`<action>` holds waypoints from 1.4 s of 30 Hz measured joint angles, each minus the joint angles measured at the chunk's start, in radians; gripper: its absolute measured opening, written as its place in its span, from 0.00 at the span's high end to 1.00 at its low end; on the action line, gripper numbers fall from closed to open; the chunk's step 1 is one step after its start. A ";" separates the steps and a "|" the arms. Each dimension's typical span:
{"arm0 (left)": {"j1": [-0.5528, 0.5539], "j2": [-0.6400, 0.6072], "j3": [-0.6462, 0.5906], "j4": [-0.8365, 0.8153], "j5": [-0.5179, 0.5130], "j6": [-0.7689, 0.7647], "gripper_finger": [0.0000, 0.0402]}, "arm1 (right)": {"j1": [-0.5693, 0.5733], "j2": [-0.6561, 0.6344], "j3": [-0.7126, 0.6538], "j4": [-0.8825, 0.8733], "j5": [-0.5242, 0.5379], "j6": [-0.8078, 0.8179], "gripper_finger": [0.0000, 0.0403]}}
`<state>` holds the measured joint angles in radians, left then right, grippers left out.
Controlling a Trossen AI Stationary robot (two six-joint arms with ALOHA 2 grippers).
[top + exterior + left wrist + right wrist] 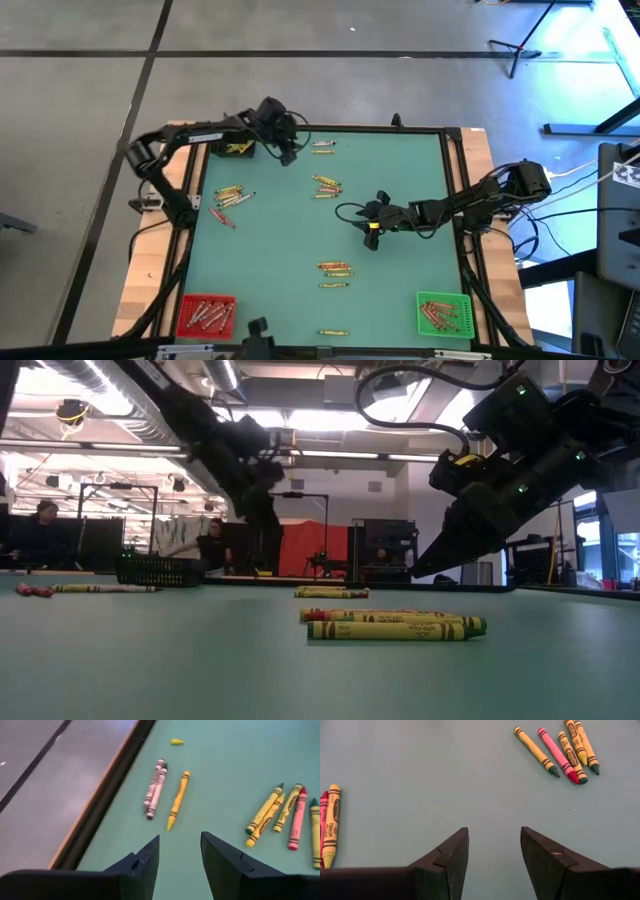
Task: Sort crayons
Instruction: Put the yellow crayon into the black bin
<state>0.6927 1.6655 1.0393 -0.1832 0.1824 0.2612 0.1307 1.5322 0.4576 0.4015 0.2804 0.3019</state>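
Green matted tabletop (280, 240) under an overhead camera, framed in black, with grey floor around.

Nearest, along the lower edge of the high view: red square plastic bin (206, 314) at lower left, part filled with crayons; green square plastic bin (443, 313) at lower right, likewise part filled; one stray crayon (333, 332) between them.

Mid-frame: a small cluster of thin wax crayons (336, 269) loose on the mat; right gripper (372, 232) poised above bare mat right of centre, fingers apart, gripping nothing.

Farther: more loose sticks at left (230, 197) and centre (326, 185); left gripper (287, 155) at upper centre-left beside a black bin (237, 147), fingers parted, empty, a yellow crayon (178, 800) just ahead.

Judged roughly half sorted; several clusters remained.
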 joint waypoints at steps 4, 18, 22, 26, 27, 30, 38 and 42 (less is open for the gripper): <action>-0.003 0.082 0.028 0.020 0.048 0.018 0.68 | 0.000 0.000 0.000 0.000 0.000 0.000 0.56; -0.001 0.357 0.252 -0.041 0.082 0.162 0.68 | 0.000 0.000 0.000 0.000 0.000 -0.001 0.56; -0.001 0.414 0.320 -0.108 0.103 0.195 0.68 | 0.000 0.000 0.000 0.000 0.000 -0.001 0.56; 0.001 0.449 0.354 -0.143 0.101 0.203 0.68 | 0.000 0.000 0.000 0.000 0.000 -0.001 0.56; 0.001 0.454 0.354 -0.146 0.103 0.204 0.68 | 0.000 0.000 0.000 0.000 0.000 -0.001 0.56; 0.001 0.459 0.354 -0.151 0.104 0.213 0.68 | 0.000 0.000 0.000 -0.001 0.000 -0.001 0.56; 0.001 0.458 0.354 -0.163 0.093 0.220 0.74 | 0.000 0.000 0.000 -0.001 0.000 -0.003 0.56; 0.004 0.458 0.354 -0.176 0.094 0.223 0.81 | 0.000 0.000 0.000 0.000 0.000 -0.003 0.56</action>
<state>0.6968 2.1235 1.3933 -0.3592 0.2762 0.4843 0.1307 1.5322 0.4572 0.4011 0.2803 0.2993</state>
